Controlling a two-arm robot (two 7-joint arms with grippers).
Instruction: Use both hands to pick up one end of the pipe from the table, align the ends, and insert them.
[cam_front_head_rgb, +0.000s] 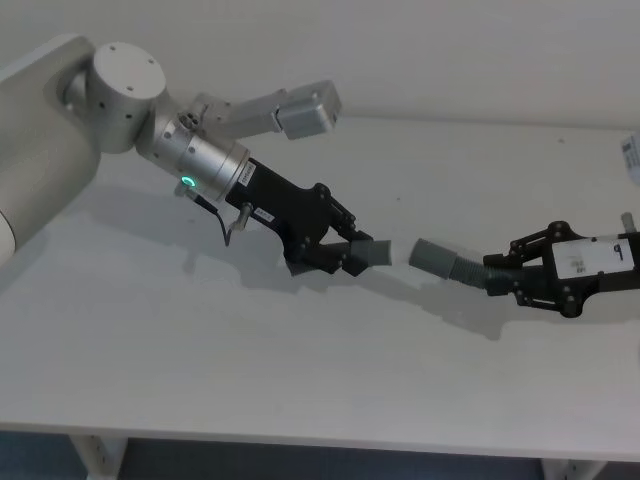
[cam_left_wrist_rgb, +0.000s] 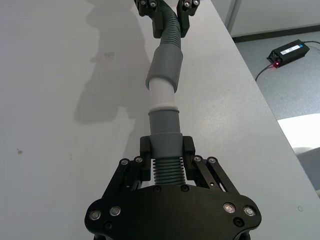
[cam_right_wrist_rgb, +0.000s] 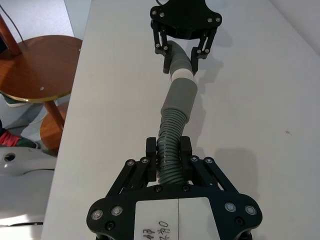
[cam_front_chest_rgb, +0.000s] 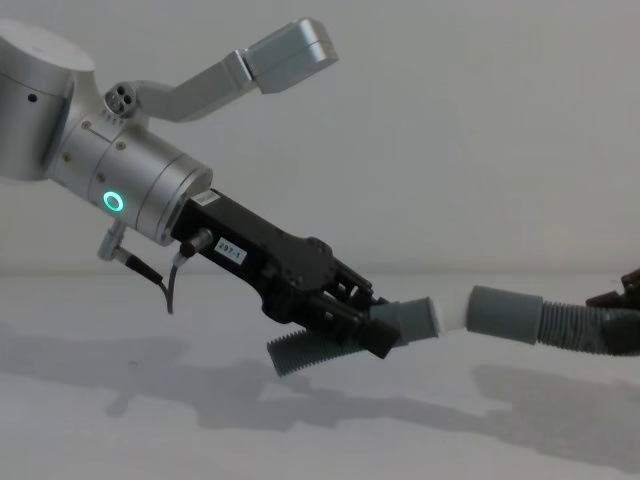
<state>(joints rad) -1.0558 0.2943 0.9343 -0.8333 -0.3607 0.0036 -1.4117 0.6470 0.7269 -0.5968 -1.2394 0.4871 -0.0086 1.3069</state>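
1. Left claw (cam_front_head_rgb: 345, 258) angled down to the right, clenched on short pipe piece (cam_front_head_rgb: 372, 252).
2. Right claw (cam_front_head_rgb: 497, 277) level, pointing left, grasping longer pipe piece (cam_front_head_rgb: 447, 262).
3. Both cuffs face each other above the worktop (cam_front_head_rgb: 250, 380); a white section (cam_front_chest_rgb: 452, 313) shows between them.

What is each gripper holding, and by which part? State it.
The left gripper grips the short hose piece on its smooth cuff, just ahead of the ribs. The right gripper grips the longer hose piece on its ribbed body.

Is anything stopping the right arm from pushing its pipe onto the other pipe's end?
Probably not. The right end effector holds its hose's ribbed part, wide cuff facing the narrow cuff in the left end effector. Both hang above the table, nearly lined up, apparently with a white section already bridging them.
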